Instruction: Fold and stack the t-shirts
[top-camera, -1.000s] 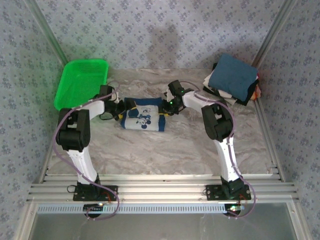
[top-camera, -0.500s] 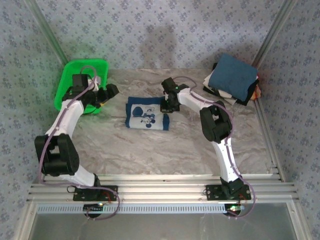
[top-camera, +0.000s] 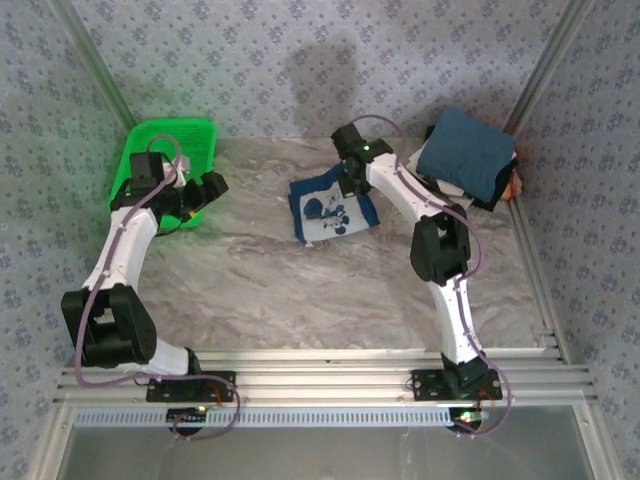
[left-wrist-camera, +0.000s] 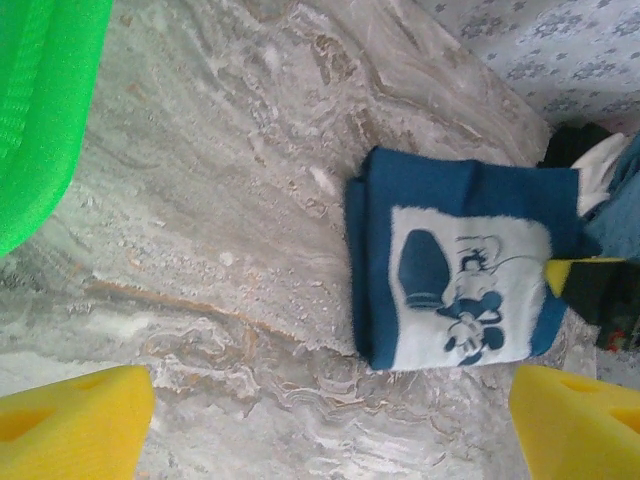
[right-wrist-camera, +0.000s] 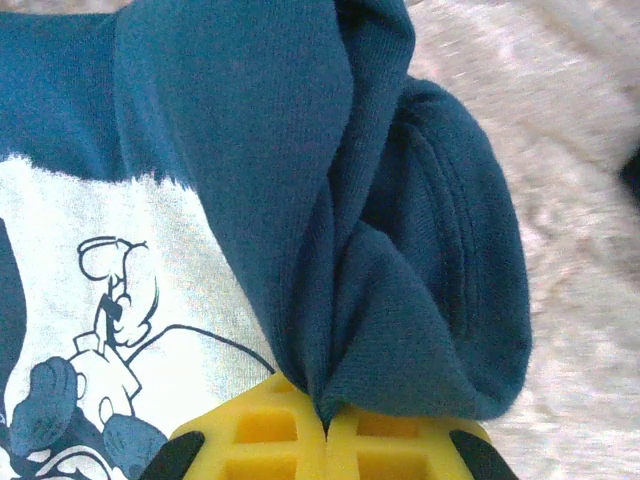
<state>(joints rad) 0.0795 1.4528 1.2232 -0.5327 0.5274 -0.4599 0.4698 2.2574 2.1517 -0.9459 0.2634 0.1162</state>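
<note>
Grey-veined marble table (top-camera: 300, 290), pale patterned walls behind. On the left sits a bright green plastic mesh basket (top-camera: 150, 140). The left gripper (top-camera: 207, 188) hovers just beside its right rim, yellow foam pads wide apart. Well right of the basket lies the navy t-shirt (top-camera: 330, 207) — soft knit folded into a rectangle, pale cartoon print up, long axis across the table, right end angled toward the back wall. The right gripper (right-wrist-camera: 326, 432) is pinched tight on its bunched edge. Farthest right of the basket — a folded teal t-shirt (top-camera: 465, 152) tops a stack.
</note>
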